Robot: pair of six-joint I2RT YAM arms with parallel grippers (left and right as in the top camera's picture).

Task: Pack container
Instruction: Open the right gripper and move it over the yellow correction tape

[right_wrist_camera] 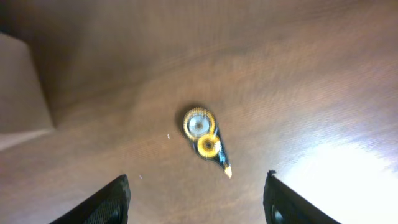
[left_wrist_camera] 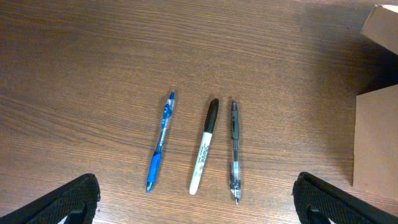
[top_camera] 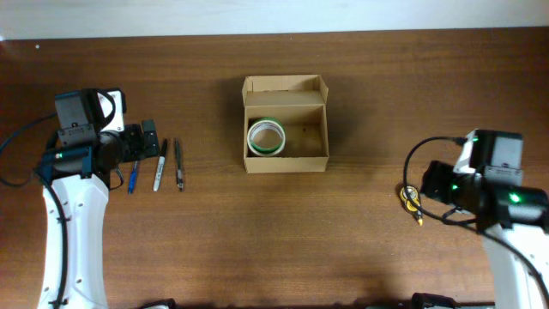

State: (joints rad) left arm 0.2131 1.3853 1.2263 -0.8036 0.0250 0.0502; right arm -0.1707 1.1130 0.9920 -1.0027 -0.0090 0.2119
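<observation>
The container (top_camera: 286, 162) is a small tan cardboard box, lid flap open at the back, in the middle of the table. A green-and-white tape roll (top_camera: 266, 137) lies inside it at the left. Its corner shows in the left wrist view (left_wrist_camera: 376, 140) and the right wrist view (right_wrist_camera: 22, 93). My left gripper (left_wrist_camera: 196, 208) is open and empty above a blue pen (left_wrist_camera: 159, 143), a white marker (left_wrist_camera: 204, 146) and a clear black pen (left_wrist_camera: 234, 152). My right gripper (right_wrist_camera: 196, 202) is open and empty above a yellow-and-blue correction tape dispenser (right_wrist_camera: 204, 140).
The three pens (top_camera: 158, 165) lie side by side left of the box. The dispenser (top_camera: 412, 199) lies at the right near my right arm. Cables run beside both arms.
</observation>
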